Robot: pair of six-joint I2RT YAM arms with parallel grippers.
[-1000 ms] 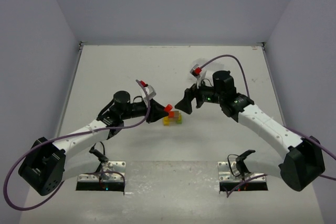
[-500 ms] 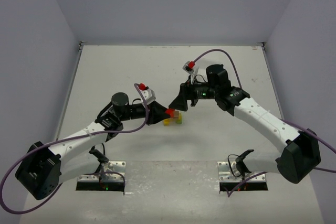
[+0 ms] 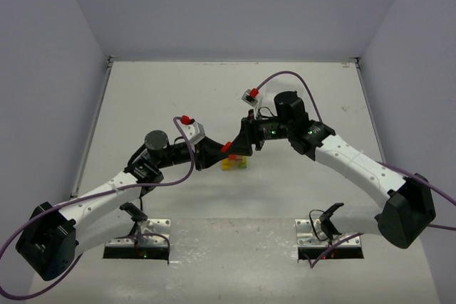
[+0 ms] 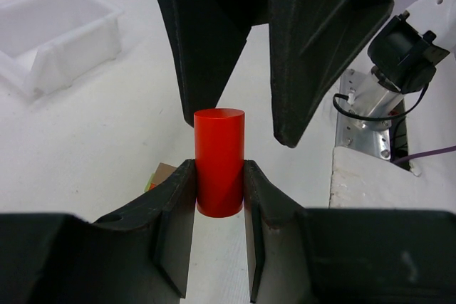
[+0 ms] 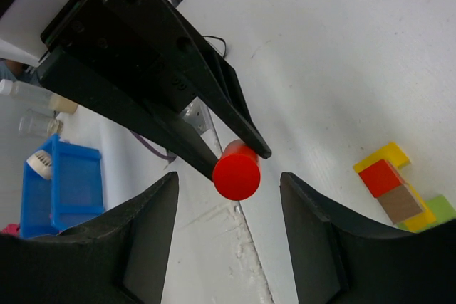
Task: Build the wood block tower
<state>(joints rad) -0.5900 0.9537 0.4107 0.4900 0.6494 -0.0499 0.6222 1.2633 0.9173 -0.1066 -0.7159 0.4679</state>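
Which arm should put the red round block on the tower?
Right. The left gripper is shut on the red cylinder, near the wood block tower. The right gripper is open and holds nothing.

The red cylinder [image 4: 219,161] is smoothly painted with a soft satin sheen. The left pincer [image 4: 219,179] clamping it and the right pincer [image 5: 228,176] look like matt black plastic. The table [image 4: 92,126] is white, matt and faintly grainy. The wood block tower [image 5: 395,190] has one bare brown block among painted ones. At 10 o'clock in the left wrist view, the tray [image 4: 57,33] is translucent white plastic.
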